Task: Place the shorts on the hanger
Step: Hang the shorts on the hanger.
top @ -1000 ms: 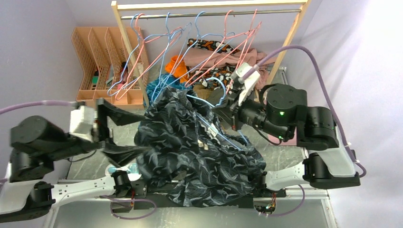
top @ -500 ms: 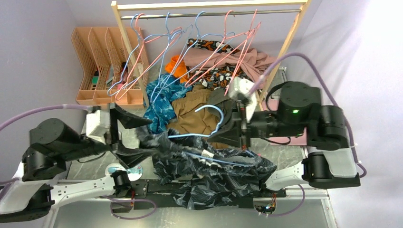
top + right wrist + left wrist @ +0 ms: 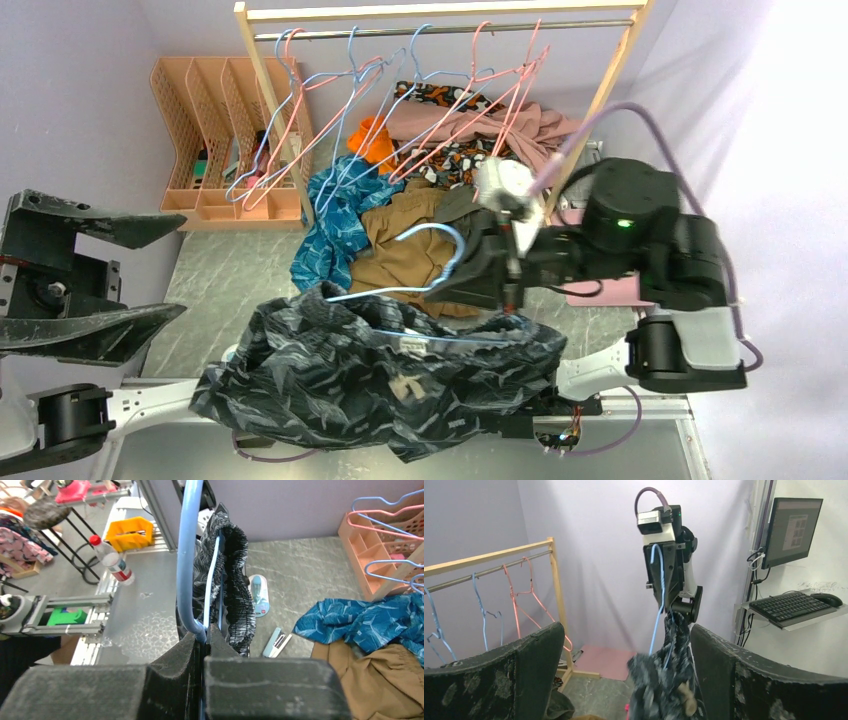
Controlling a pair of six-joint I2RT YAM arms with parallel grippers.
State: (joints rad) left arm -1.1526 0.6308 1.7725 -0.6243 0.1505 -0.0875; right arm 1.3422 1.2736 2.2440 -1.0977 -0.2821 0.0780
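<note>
**Limp shorts draped on a thin wire: take them by the waistband**

At the left, the left hand (image 3: 182,268) stands spread as wide as it goes, raised well clear of the cloth and holding nothing.

In the middle, the shorts (image 3: 340,375) hang in a bunched heap over the near edge of the worktop (image 3: 230,280), around its centre. They are threaded on the lower wire of the light-blue hanger (image 3: 432,229). I judge them soft, light and without any stiffness: they will sag, fold and slip along smooth wire, and most of the bulk seems to lie left of the hook, so they may slide off. The gathered elastic waistband, seen in the right wrist view bunched against the wire, looks like the firmest place to pinch. A loose leg hem or the drawstring would only stretch and pull.

At the right, the right hand (image 3: 204,645) is clamped tight on the hanger's neck just below the hook. The wire looks springy, so it may twist under an uneven load.
</note>
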